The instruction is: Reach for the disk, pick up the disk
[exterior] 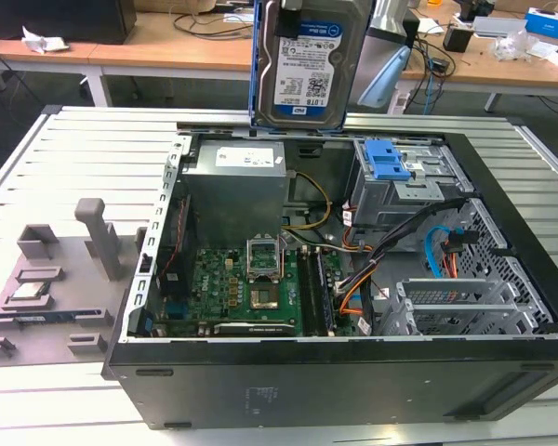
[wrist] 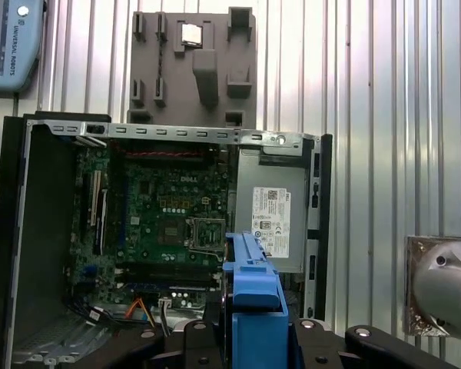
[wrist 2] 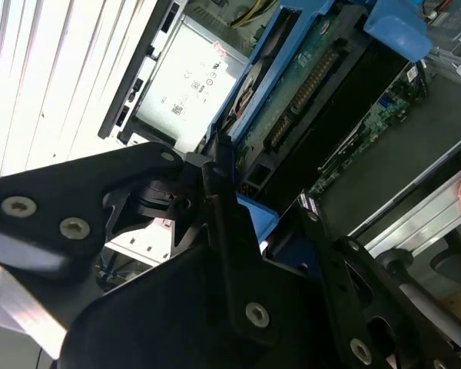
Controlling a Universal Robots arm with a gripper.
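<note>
The disk (exterior: pixel 307 60), a silver hard drive with a white-and-blue label and blue side rails, hangs upright in the air above the back edge of the open computer case (exterior: pixel 335 381) in the exterior view. My gripper (wrist 2: pixel 265 223) is shut on the disk, its black fingers (wrist 2: pixel 223 192) clamping the blue rail. The second wrist view shows the disk's green circuit-board side (wrist 2: pixel 300 84). In the first wrist view the disk's blue rail (wrist: pixel 250 292) stands edge-on between the gripper's black parts, high above the case.
Inside the case lie the motherboard (exterior: pixel 251 283), the power supply (exterior: pixel 237 181) and a grey drive cage with a blue latch (exterior: pixel 391 163). A grey fixture holding a small processor chip (exterior: pixel 30 293) sits on the slatted table at the exterior view's left.
</note>
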